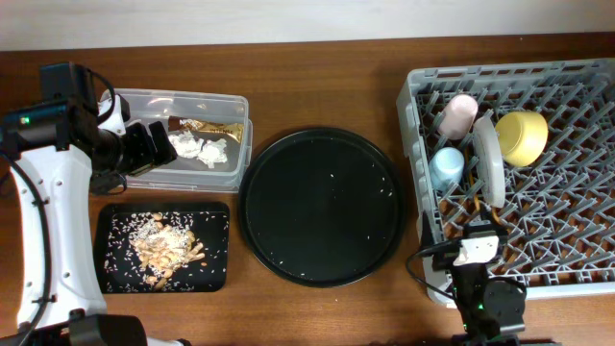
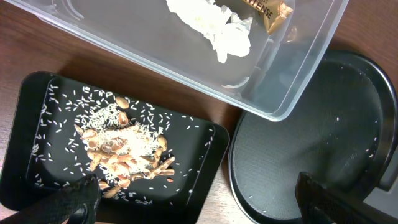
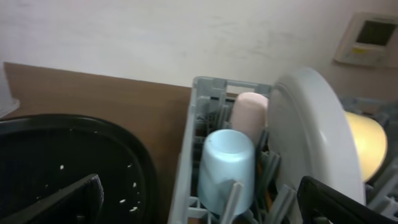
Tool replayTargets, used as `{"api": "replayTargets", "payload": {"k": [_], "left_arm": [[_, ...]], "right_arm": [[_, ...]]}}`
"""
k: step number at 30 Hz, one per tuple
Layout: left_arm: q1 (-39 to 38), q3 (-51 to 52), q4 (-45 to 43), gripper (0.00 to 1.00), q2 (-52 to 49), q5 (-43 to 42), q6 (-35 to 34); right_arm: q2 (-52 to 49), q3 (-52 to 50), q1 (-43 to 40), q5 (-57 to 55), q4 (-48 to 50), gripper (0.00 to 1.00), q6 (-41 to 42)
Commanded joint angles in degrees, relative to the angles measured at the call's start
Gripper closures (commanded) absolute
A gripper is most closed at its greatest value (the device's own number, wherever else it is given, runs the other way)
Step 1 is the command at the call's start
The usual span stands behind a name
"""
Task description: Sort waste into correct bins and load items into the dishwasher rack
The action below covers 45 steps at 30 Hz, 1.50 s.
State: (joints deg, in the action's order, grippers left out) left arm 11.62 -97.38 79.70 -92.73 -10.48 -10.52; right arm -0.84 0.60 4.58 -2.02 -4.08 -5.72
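The left gripper (image 2: 199,202) and right gripper (image 3: 199,199) are wide open, empty. The right one (by the rack's (image 3: 186,124) near edge) could knock the plate (image 3: 311,143) over.

Your overhead view is evenly lit from above, with only faint shadows beside the dishwasher rack (image 1: 577,240); in your left wrist view the clear tub (image 2: 124,37) shows pale glare along its rim; your right wrist view is softer, the near pale plate (image 3: 311,137) blurred, the far wall (image 3: 155,37) bright.
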Motion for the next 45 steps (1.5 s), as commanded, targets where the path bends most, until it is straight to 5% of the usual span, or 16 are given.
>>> {"api": "replayTargets", "payload": {"k": [1, 35, 45], "left_arm": [[0.17, -0.15, -0.09, 0.01, 0.94, -0.15, -0.55], [0.13, -0.11, -0.11, 0.01, 0.87, -0.13, -0.55], [-2.78, -0.02, -0.09, 0.01, 15.39, 0.04, -0.52]], "right_arm": [[0.66, -0.28, -2.82, 0.28, -0.50, 0.02, 4.79], [0.63, -0.28, -3.10, 0.07, -0.46, 0.02, 4.72], [0.63, -0.28, -3.10, 0.07, -0.46, 0.02, 4.72]]}}
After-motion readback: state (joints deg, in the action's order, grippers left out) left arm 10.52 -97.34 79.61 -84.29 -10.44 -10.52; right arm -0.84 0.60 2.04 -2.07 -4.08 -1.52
